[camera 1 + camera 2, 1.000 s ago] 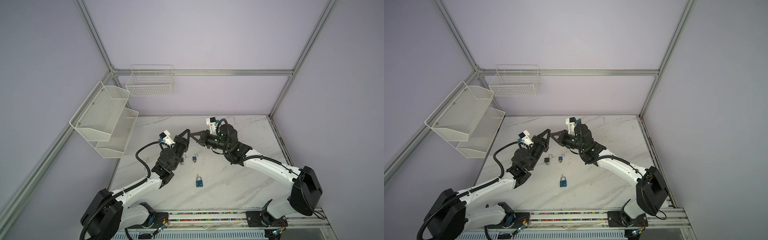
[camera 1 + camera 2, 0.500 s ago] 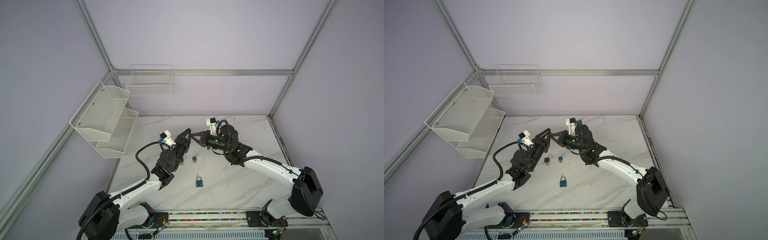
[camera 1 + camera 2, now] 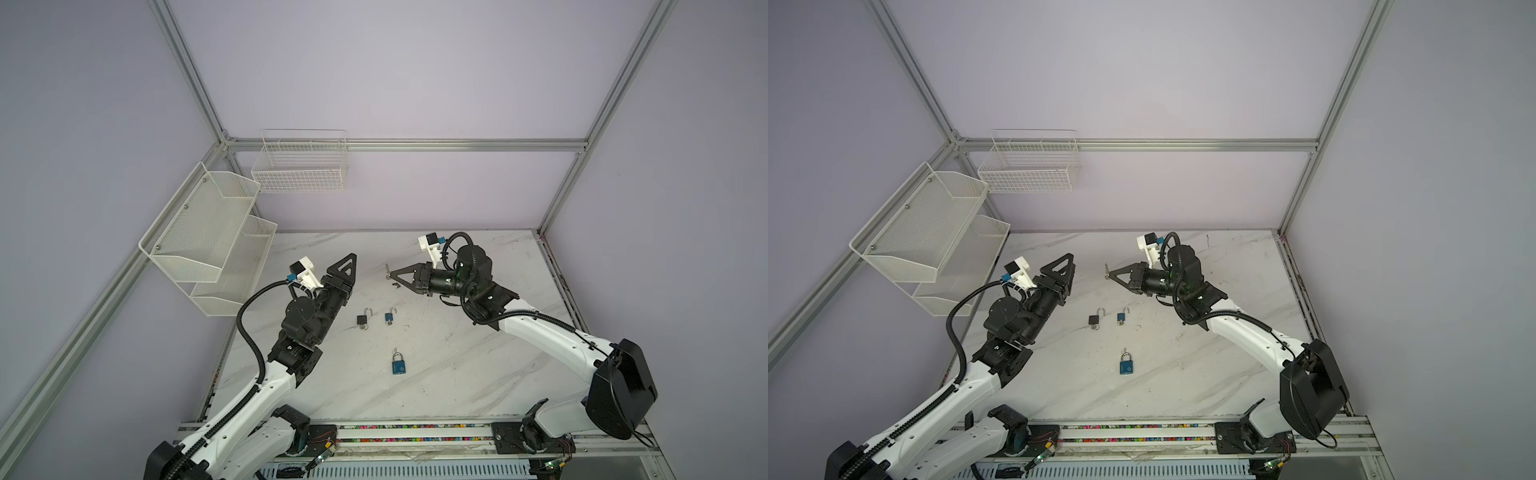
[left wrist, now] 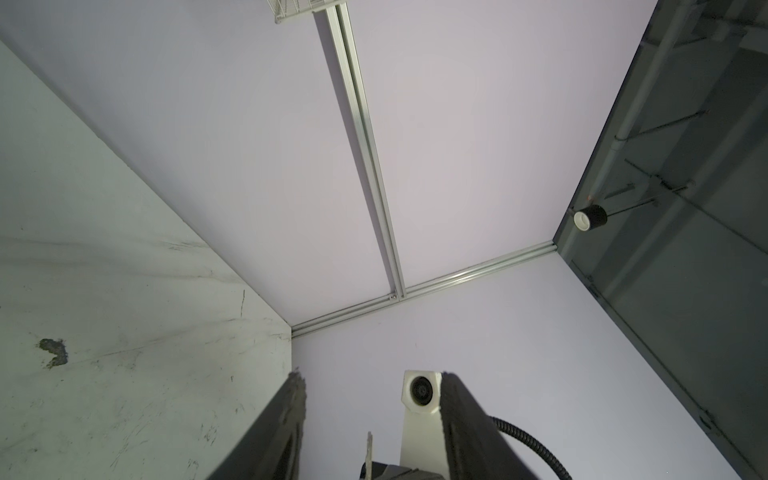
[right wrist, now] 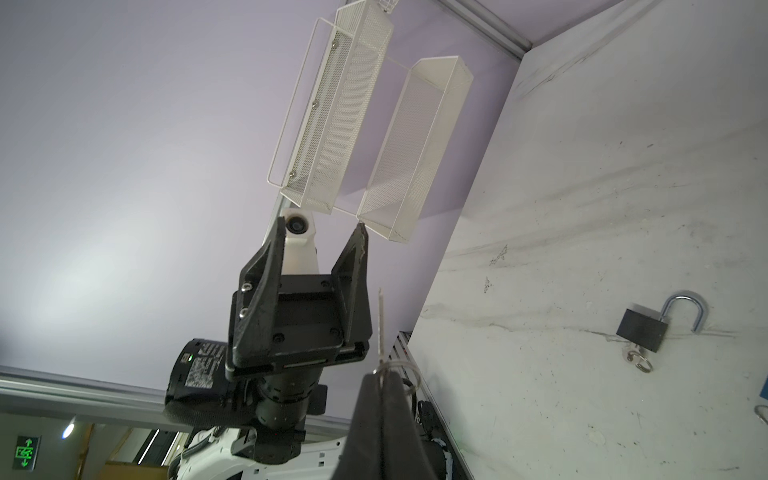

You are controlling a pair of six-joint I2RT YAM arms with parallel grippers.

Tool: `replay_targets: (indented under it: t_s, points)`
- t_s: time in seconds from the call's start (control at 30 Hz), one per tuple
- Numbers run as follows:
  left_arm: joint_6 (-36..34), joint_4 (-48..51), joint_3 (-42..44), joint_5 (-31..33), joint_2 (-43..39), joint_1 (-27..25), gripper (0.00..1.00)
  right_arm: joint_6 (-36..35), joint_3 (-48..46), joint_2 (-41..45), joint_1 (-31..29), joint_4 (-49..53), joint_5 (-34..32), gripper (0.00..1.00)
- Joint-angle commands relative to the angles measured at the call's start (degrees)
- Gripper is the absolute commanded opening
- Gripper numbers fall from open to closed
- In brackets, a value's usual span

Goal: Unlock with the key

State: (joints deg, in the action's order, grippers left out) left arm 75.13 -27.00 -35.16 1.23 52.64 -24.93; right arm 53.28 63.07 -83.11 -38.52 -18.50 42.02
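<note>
Left end effector (image 3: 352, 261): released, fingers spread wide with nothing between them; raised off the bench (image 3: 457, 374), tips aimed up and toward the back wall.
Right end effector (image 3: 391, 275): clenched on the key (image 3: 387, 269); held in the air over the rear middle of the bench, pointing across at the left end effector, a clear gap between the two.
Key, close up: pinched at its head between the black fingertips, bare blade of the key (image 5: 380, 324) sticking out past them; thin ring (image 5: 409, 376) hanging at the grip.
Black padlock (image 3: 363, 319): flat on the bench, shackle swung open, small spare keys (image 5: 638, 359) at its base; lower than both end effectors and touched by neither.
Small blue padlock (image 3: 389, 317): just beside the black padlock on its right, not touching it, shackle open as well.
Large blue padlock (image 3: 398, 365): nearer the front edge, well apart from the other two, shackle closed, lying flat, clear of both end effectors.
Mesh shelves (image 3: 208, 232): two white tiers fixed to the left wall, above the bench edge.
Wire basket (image 3: 299, 166): white, hung on the back wall near the left corner.
</note>
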Motion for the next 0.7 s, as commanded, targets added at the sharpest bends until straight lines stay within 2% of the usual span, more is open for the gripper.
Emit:
replay_targets:
  t_s: [0.0,0.17,0.3,0.43,0.67]
  points:
    - [-5.61,-2.11,-3.41,-13.07,2.46,1.89,0.52,-3.43,-0.38,-0.76,0.11,0.0,5.66,0.0]
    - [-6.78,-10.07,-6.61,-23.14,8.8,2.34,0.47,-7.0,1.28,-2.58,0.12,3.7,6.98,0.0]
    - [-6.29,-14.77,-7.12,-26.36,11.35,2.34,0.41,-7.54,1.72,-3.25,0.11,4.8,6.87,0.0]
    - [-7.75,-12.28,-7.98,-28.26,11.85,2.33,0.37,-7.92,2.01,-3.27,0.12,4.37,7.11,0.0]
    - [-10.62,-6.78,-8.26,-26.98,10.68,2.32,0.36,-8.34,3.38,-3.28,0.1,4.33,7.03,0.0]
